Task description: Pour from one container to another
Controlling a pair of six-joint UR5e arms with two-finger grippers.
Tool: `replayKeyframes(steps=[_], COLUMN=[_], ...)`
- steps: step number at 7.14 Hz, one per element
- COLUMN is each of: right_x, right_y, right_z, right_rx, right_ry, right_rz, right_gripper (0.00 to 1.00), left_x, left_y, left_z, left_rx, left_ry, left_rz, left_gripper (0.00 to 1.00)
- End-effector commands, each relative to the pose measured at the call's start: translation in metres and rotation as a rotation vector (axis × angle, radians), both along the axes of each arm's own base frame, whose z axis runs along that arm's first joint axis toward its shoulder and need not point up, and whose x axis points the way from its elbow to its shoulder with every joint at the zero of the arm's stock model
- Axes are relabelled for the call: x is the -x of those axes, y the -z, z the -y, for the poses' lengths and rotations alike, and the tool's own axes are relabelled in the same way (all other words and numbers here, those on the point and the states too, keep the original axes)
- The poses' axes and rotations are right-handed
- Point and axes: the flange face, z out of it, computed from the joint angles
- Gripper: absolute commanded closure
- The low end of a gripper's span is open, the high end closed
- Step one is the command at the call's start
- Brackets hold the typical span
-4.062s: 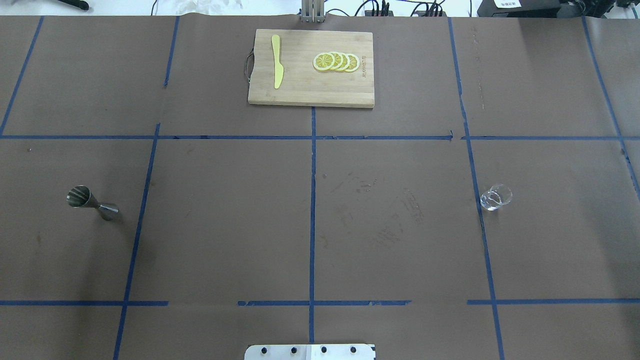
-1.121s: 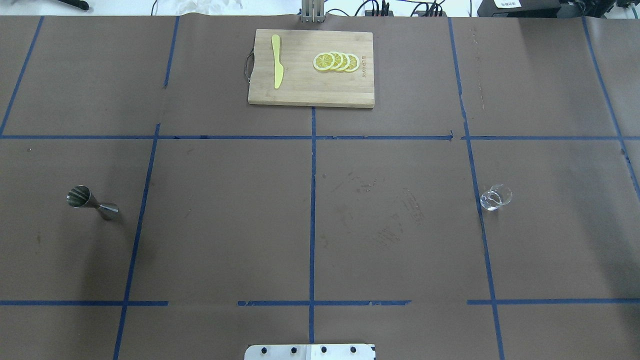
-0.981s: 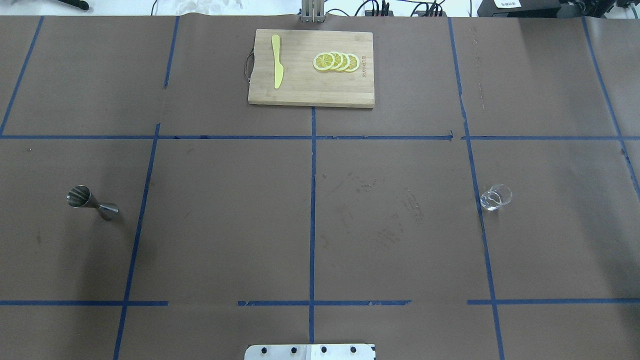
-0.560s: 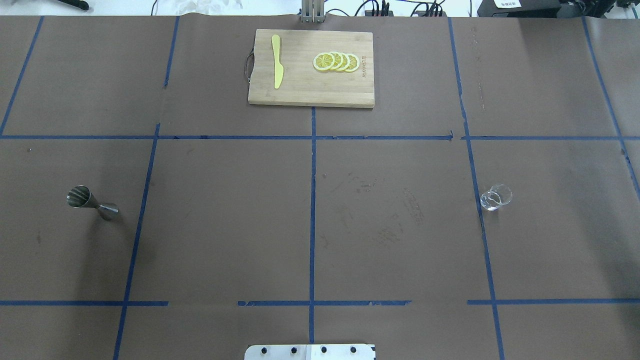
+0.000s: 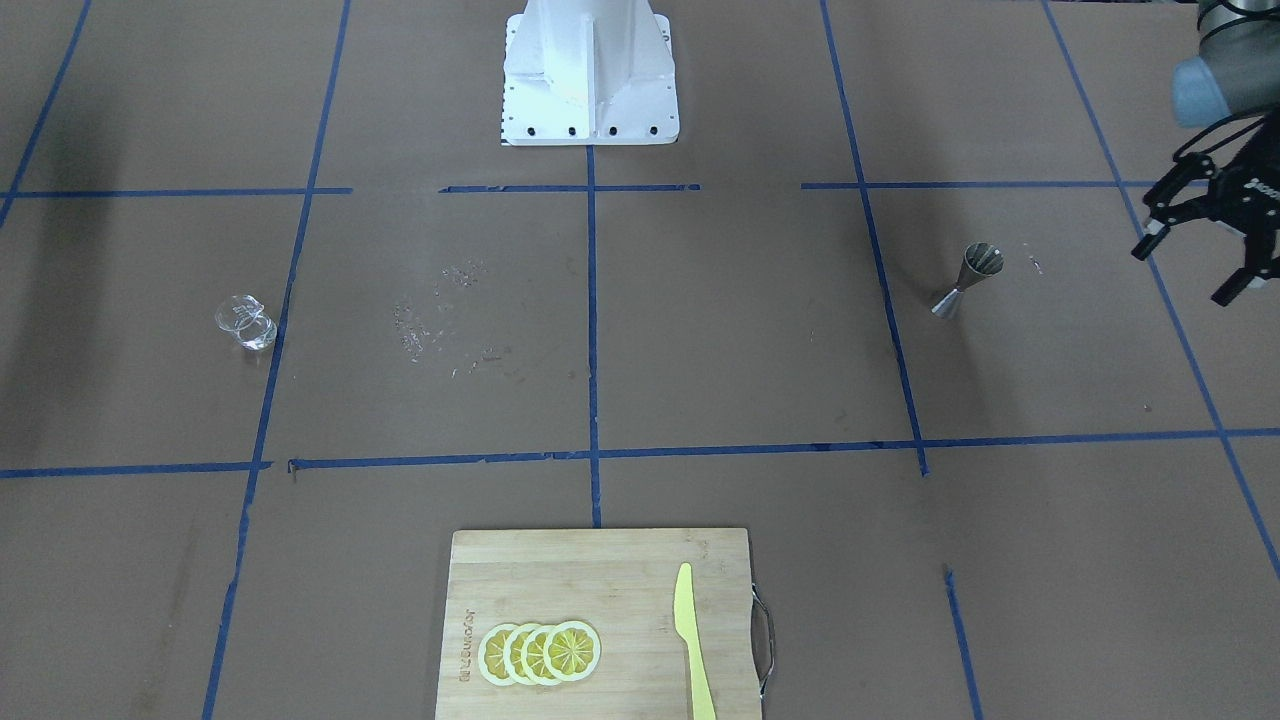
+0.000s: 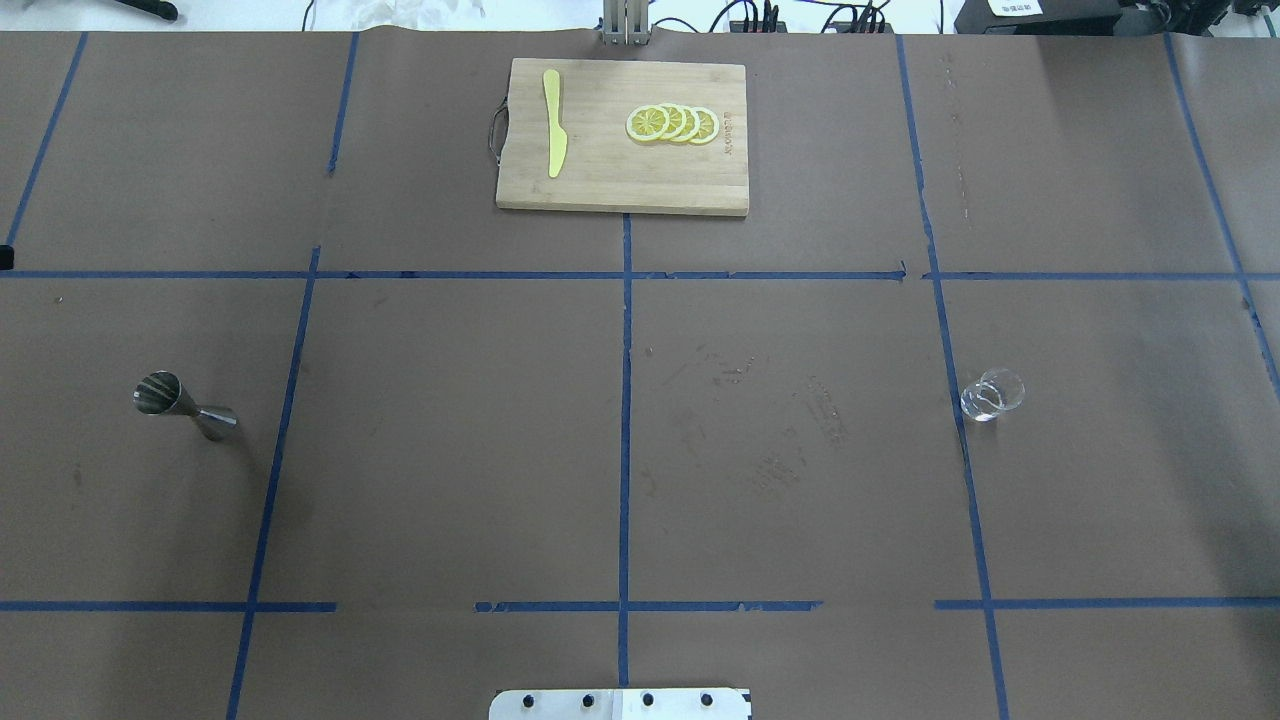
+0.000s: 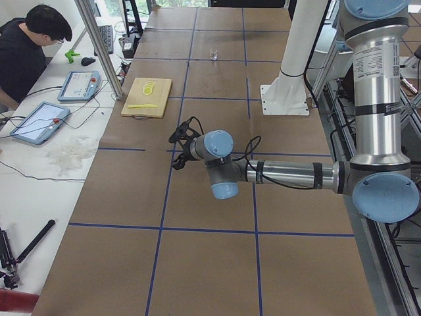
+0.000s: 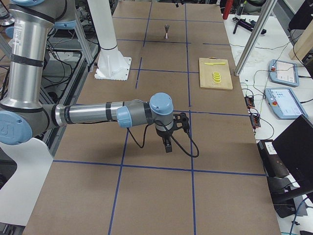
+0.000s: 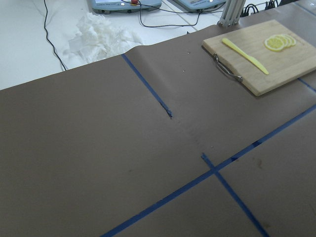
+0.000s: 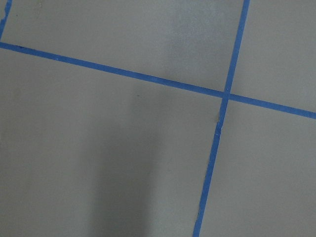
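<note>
the metal jigger [image 5: 966, 279] stands upright on the table [image 5: 700, 350], with the glass cup [image 5: 245, 323] well apart at the opposite side. the left gripper [image 5: 1181, 274] hovers near the jigger, jaws wide and empty (the right gripper [image 8: 167, 146] is parted too).

Left arm [image 7: 289, 174]: upper link upright, elbow bent about square, forearm running level out from the base. Left hand [image 5: 1181, 275] at the end of it is empty, fingers [image 5: 1146, 243] spread well apart, tipped a bit downward. In the overhead view you only get a dark sliver of it at the left edge.

Right arm [image 8: 93, 113]: same shape, upper link upright, forearm level. Right hand [image 8: 167, 145] points straight down off the wrist. You only see it in the side view, its fingers apart.
</note>
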Motion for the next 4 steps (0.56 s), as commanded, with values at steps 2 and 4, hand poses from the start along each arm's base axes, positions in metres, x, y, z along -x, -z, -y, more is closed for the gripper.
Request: replayKeyframes(steps=[2, 4], right_x=[-0.001, -0.002], right_y=[0.003, 0.003], right_z=[0.000, 0.000], right_rx=[-0.005, -0.005], right_ry=[-0.002, -0.005], right_rz=[0.001, 0.001], right_gripper=[0.00, 0.00], left_x=[-0.081, -0.132], left_y=[-0.008, -0.007], left_z=[-0.062, -0.085], left_rx=[-0.046, -0.060], left_ry=[0.133, 0.270], left_rz=[-0.126, -0.150], left_gripper=[0.00, 0.00])
